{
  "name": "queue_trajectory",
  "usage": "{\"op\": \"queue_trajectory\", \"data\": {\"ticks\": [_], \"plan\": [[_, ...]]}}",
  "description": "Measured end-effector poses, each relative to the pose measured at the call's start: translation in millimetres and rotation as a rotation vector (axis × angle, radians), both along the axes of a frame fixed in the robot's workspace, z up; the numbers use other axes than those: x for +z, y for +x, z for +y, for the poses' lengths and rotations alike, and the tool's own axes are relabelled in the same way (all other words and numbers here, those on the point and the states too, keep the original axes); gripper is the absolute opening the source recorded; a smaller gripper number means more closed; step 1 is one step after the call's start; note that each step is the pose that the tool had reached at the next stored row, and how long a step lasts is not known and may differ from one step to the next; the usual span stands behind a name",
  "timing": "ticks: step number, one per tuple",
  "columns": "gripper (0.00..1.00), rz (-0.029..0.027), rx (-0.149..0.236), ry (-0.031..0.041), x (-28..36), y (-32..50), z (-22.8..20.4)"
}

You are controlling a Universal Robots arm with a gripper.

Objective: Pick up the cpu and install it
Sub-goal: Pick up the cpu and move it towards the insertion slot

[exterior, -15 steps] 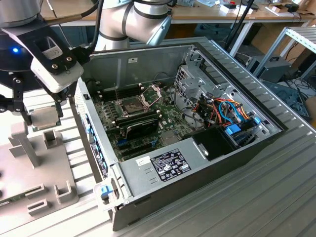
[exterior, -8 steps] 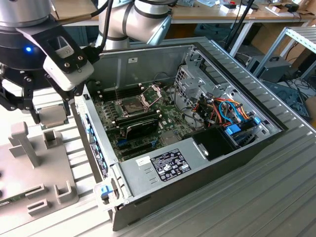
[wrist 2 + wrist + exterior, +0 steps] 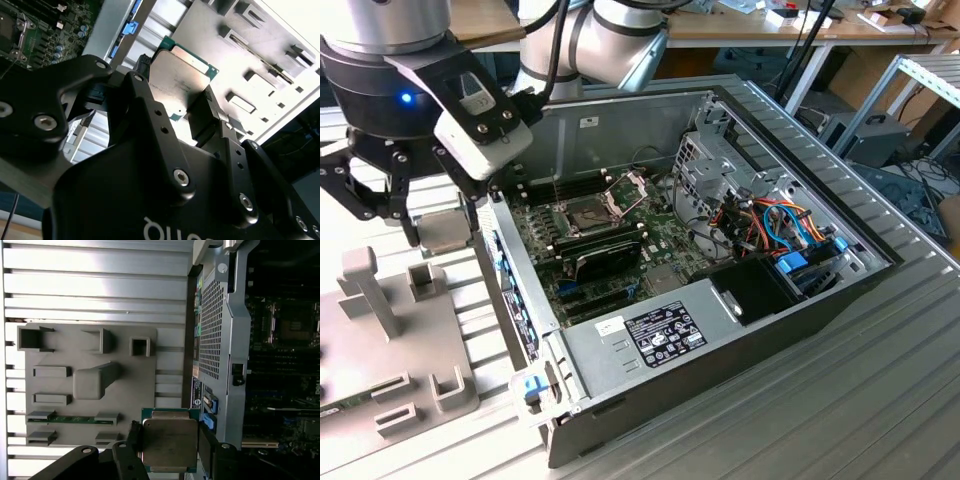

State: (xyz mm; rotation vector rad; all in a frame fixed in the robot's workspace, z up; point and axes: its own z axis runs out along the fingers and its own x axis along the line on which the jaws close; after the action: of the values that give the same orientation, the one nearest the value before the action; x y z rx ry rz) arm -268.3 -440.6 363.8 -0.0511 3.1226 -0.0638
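Gripping the cpu [image 3: 180, 82] by opposite edges, the hand [image 3: 442, 222] (exterior view, upper left) should carry it level, lightly clamped.

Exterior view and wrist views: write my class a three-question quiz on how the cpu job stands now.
1. True or false: the cpu sits in the socket.
2. What do the jaws hold? A) cpu B) screwdriver C) fan
3. Fill in: the socket's hinged frame stands ___.
Key: 1 false; 2 A; 3 open.
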Motion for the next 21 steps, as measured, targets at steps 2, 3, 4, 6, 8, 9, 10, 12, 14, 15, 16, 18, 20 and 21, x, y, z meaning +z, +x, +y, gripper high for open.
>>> {"op": "queue_trajectory", "data": {"ticks": [2, 3, 4, 6, 8, 9, 10, 12, 14, 15, 16, 18, 20, 21], "plan": [[0.55, 0.0001, 0.0, -0.0001, 0.0, 3.1, 0.0], [0.55, 0.0001, 0.0, -0.0001, 0.0, 4.6, 0.0], [0.55, 0.0001, 0.0, -0.0001, 0.0, 6.1, 0.0], [0.55, 0.0002, 0.0, -0.0001, 0.0, 9.7, 0.0], [0.55, 0.0001, 0.0, -0.0001, 0.0, 13.0, 0.0], [0.55, 0.0001, 0.0, -0.0001, -0.1, 15.1, 0.0], [0.55, 0.0002, 0.0, -0.0001, 0.0, 16.4, 0.0], [0.55, 0.0001, 0.0, -0.0002, -0.1, 19.4, 0.0], [0.55, 0.0001, 0.0, 0.0, -0.1, 22.0, 0.0], [0.55, 0.0001, 0.0, -0.0001, -0.2, 23.1, 0.0], [0.55, 0.0, 0.0, -0.0001, -0.2, 24.5, 0.0], [0.55, 0.0001, 0.0, -0.0001, -0.1, 27.3, 0.0], [0.55, 0.0001, 0.0, -0.0001, -0.2, 30.0, 0.0], [0.55, 0.0001, 0.0, -0.0001, -0.2, 31.4, 0.0]]}}
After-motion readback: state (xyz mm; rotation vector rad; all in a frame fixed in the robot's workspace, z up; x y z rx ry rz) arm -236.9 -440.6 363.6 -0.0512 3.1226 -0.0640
